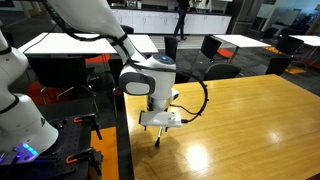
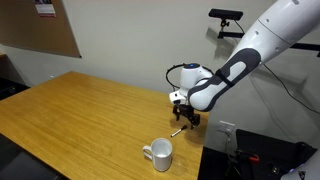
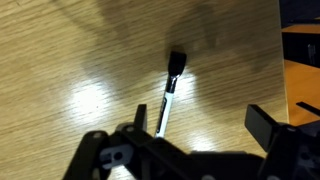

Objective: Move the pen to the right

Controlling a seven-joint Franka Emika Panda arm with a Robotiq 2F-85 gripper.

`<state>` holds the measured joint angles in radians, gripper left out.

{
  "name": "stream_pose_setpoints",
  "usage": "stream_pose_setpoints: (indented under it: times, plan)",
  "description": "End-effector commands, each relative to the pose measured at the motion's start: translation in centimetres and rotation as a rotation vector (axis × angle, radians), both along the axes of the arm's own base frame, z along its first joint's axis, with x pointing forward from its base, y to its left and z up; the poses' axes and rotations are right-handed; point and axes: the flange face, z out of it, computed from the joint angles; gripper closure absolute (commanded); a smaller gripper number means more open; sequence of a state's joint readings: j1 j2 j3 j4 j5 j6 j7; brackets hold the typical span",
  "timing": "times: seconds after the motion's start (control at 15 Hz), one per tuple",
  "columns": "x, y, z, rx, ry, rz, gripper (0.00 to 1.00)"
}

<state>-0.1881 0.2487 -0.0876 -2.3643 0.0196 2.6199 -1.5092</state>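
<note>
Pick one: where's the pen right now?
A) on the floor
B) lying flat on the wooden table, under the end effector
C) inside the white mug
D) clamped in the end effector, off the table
B: the wrist view shows the pen lying flat on the table with the end effector fingers spread apart, not closed on it. In an exterior view the mug stands apart from it.

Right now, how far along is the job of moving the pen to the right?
Done: the approach. The gripper hangs just above the pen with its jaws open. In hand: lining up, since the pen sits off to one side of the gap rather than centred. Left: the grasp, the carry to the right and the set-down. The pen lies flat on the table, near the mug.
</note>
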Motion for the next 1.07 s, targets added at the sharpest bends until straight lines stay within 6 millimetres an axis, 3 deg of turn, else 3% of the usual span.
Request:
stream_pose_setpoints:
  times: [0.0,1.0]
  plan:
    - [0.9,-0.6,-0.8,0.029,0.012,0.003,0.00]
    - [2.1,-1.1,-3.9,0.024,0.024,-0.016,0.00]
